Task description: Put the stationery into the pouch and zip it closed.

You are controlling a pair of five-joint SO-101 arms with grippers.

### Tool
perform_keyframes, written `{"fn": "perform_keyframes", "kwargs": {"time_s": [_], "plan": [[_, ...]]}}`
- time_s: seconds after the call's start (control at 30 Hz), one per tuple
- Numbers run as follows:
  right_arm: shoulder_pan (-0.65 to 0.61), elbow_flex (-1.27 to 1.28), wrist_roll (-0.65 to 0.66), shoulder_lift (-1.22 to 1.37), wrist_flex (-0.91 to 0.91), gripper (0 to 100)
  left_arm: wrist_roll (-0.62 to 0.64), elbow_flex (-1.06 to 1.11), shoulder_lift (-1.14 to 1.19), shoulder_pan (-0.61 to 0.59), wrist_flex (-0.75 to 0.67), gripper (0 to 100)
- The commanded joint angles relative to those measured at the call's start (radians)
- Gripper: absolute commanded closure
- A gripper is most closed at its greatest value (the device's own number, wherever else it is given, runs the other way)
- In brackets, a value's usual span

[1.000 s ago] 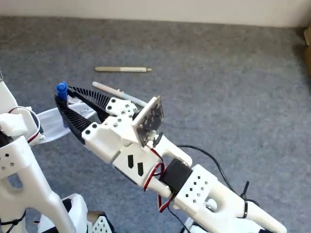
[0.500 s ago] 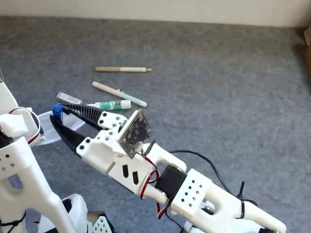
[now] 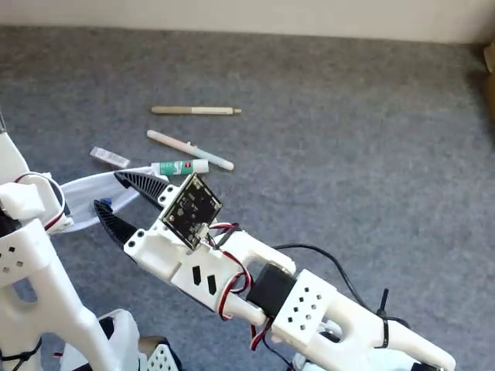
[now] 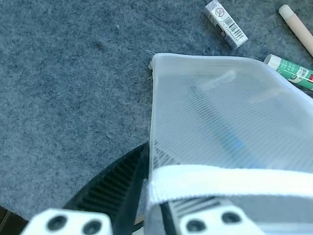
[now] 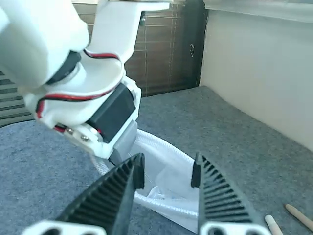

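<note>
Just ahead of the right gripper's (image 5: 168, 164) parted jaws lies the pouch (image 5: 168, 188).

In the high view the right pincer (image 3: 107, 191) covers part of the pouch (image 3: 77, 193). Through its mesh a blue thing (image 4: 234, 144) is only a blur. The glue stick (image 4: 293, 73) and a pen (image 4: 296, 23) run off the left wrist view's edge.

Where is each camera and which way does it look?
High view: fixed above, looking down at the table; both arms show.
Left wrist view: on the left arm, facing the pouch; left end effector grips it.
Right wrist view: on the right arm, facing the left arm; right end effector open.
All share the pouch.
</note>
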Motion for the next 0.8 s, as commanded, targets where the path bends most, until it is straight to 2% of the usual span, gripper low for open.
{"fn": "perform_keyframes", "kwargs": {"time_s": [0.0, 0.33, 0.5, 0.77], "plan": [[-0.012, -0.024, -0.008, -0.025, 0.005, 84.6, 0.012, 0.01, 0.016, 0.019, 0.0, 99], [-0.004, -0.024, -0.009, -0.071, 0.012, 84.6, 0.012, 0.012, 0.016, 0.019, 0.0, 99], [0.016, -0.128, -0.011, -0.148, 0.234, 84.6, 0.012, 0.007, 0.016, 0.016, 0.0, 99], [0.134, -0.325, -0.012, -0.148, 0.521, 84.6, 0.012, 0.004, 0.015, 0.013, 0.0, 99]]}}
